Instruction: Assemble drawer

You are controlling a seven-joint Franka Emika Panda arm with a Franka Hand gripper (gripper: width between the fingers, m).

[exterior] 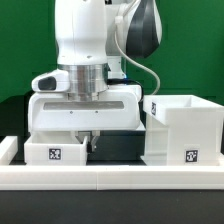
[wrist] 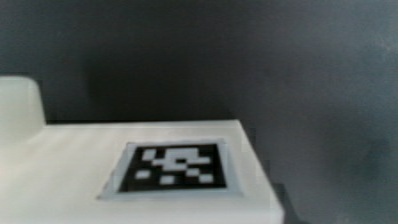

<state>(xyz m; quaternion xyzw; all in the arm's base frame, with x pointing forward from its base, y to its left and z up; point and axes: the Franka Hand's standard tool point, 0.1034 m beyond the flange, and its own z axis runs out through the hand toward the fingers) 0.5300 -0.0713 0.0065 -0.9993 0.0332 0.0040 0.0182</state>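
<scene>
Step in hand looks like picking a tray, early in the job. The tray (exterior: pixel 55 152) sits on the table (exterior: pixel 120 150) at the exterior view's left, just behind the front rail (exterior: pixel 110 176). The shell (exterior: pixel 186 130) stands apart from it at the exterior view's right, w/ nothing slid in as far as I can see. Only one tray shows; no 2nd in view. The gripper (exterior: pixel 87 141) is low, near table level, astride the tray's shell-side wall, one finger inside the tray and one outside. It's right at the tray wall, though the fingers are small and dark against the dark table. As for the opening: the wrist view shows no fingertips, but the gripper is nearly closed; whether it's still moving can't be told. Nothing is seen held. The wrist cam looks close-up at a white face w/ a tag (wrist: pixel 178 166), prob. the tray, plus another white bit (wrist: pixel 16 105) at the frame edge, unclear what. Next move, as I judge it: close firmly on the tray wall, lift, then line the tray up square w/ the shell's opening and push straight in. A skewed tray will likely jam. Thin wall + smooth plastic = slip risk.
</scene>
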